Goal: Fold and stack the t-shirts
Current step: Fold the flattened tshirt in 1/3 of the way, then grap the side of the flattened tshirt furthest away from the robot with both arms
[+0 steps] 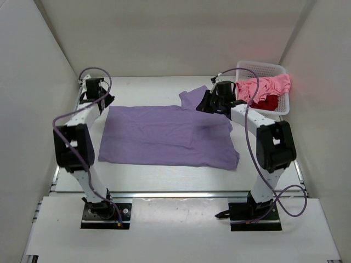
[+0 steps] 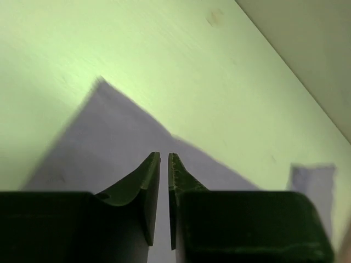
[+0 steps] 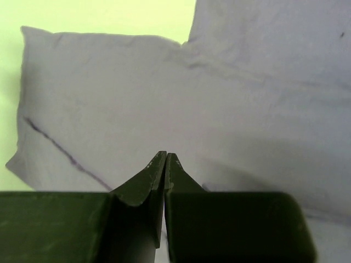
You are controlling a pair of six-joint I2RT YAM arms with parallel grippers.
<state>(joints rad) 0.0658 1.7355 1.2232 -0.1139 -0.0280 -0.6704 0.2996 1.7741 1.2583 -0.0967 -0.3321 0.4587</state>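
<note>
Top view: high behind both arm bases; looks down and forward over the whole counter [image 1: 164, 178]; far off
Left wrist view: behind the left tool [image 2: 163, 164]; close above a cloth corner
Right wrist view: behind the right tool [image 3: 165, 161]; very close
Shared: the lavender t-shirt [image 1: 164, 134] shows in all three

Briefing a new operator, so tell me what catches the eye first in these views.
A lavender t-shirt lies spread flat across the middle of the table, one sleeve poking out at its far right. In the far right corner, a white basket holds a crumpled pink t-shirt and a dark red t-shirt.
</note>
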